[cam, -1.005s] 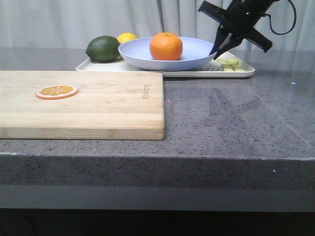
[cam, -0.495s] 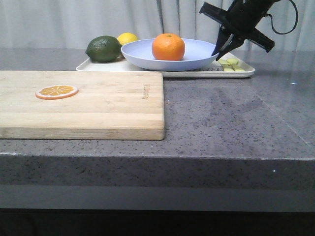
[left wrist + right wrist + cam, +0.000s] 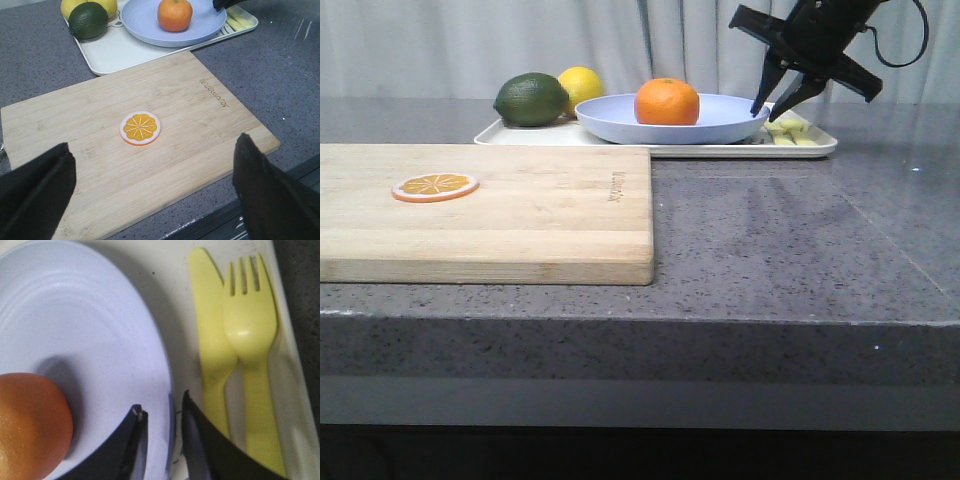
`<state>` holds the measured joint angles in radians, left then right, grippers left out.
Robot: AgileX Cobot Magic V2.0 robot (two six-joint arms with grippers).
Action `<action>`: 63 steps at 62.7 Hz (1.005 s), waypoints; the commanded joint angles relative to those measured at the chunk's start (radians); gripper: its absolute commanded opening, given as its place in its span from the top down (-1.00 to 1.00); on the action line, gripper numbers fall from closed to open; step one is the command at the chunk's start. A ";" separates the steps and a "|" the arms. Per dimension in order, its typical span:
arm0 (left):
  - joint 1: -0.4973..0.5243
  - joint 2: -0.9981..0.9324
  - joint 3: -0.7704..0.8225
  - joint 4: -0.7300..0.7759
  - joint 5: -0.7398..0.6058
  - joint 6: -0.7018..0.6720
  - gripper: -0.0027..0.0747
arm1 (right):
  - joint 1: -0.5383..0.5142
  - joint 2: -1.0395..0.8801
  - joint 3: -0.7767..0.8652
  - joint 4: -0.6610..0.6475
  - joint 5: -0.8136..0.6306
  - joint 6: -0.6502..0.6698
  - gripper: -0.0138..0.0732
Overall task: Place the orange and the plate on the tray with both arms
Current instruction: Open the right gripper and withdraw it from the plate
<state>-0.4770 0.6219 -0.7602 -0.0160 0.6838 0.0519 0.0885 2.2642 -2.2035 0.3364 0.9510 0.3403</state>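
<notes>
You are letting go of the stiff plate's thin rim, right gripper opening; the loose orange looks likely to roll.

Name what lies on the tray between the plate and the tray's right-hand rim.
A yellow plastic knife and a yellow plastic fork lie side by side on the tray, beside the plate. The right wrist view shows it best.

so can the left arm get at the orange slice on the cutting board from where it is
Probably yes. The left gripper hangs open above the cutting board, and the orange slice lies flat in the open between its fingers' line, with nothing on the board around it.
</notes>
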 commanded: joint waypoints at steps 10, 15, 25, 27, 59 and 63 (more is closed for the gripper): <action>0.002 -0.001 -0.024 -0.014 -0.070 -0.008 -0.67 | -0.003 -0.078 -0.034 0.013 -0.025 -0.012 -0.22; 0.002 -0.001 -0.024 -0.014 -0.070 -0.008 -0.67 | -0.003 -0.088 -0.041 0.013 0.002 -0.013 -0.24; 0.002 -0.001 -0.024 -0.014 -0.070 -0.008 -0.67 | -0.003 -0.133 -0.046 0.011 0.042 -0.020 -0.24; 0.002 -0.001 -0.024 -0.014 -0.070 -0.008 -0.67 | -0.003 -0.149 -0.046 0.011 0.046 -0.020 -0.24; 0.002 -0.001 -0.024 -0.014 -0.070 -0.008 -0.67 | -0.003 -0.528 0.056 -0.157 0.222 -0.211 -0.24; 0.002 -0.001 -0.024 -0.014 -0.070 -0.008 -0.67 | -0.003 -0.607 0.145 -0.158 0.199 -0.252 -0.23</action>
<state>-0.4770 0.6219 -0.7602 -0.0196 0.6838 0.0519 0.0885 1.7911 -2.1111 0.1917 1.1992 0.1563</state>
